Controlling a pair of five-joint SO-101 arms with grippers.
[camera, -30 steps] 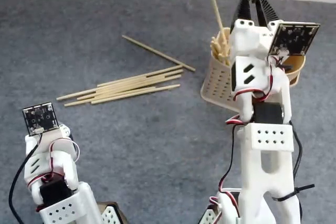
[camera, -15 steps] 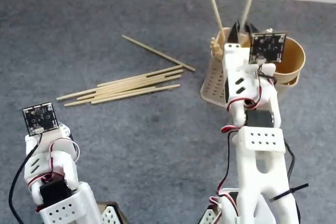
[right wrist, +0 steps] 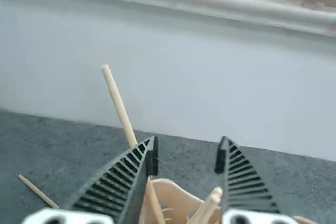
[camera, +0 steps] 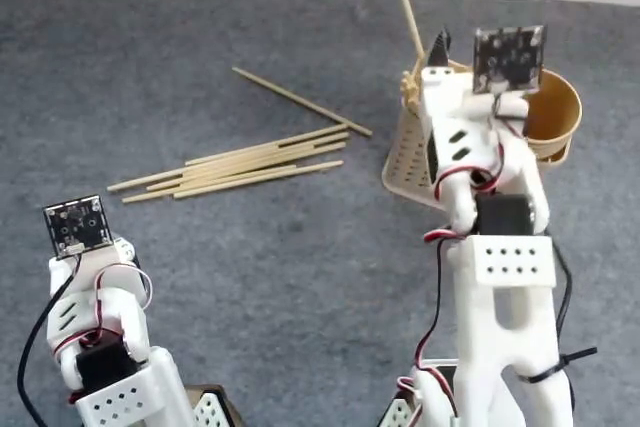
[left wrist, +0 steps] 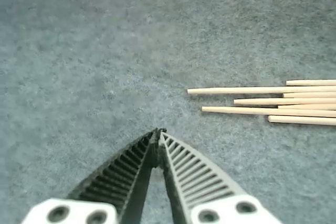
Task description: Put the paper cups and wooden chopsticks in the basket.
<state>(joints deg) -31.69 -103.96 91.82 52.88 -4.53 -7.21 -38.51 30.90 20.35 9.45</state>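
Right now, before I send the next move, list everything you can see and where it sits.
Loose chopsticks: a bundle of several, pale wood, lying on the table to the left of the basket.
Single chopstick: one, pale wood, lying apart just beyond the bundle.
Chopsticks in basket: several, pale wood, one standing tall above the rim.
Basket: one, cream, perforated, in front of the right arm.
Paper cup: one, tan, at the basket's right side; I cannot tell if it is inside.
Table: one, grey, felt-like surface.
Left end effector: one, black fingers, shut, above bare table near the bundle's ends.
Right end effector: one, black fingers, open, above the basket.
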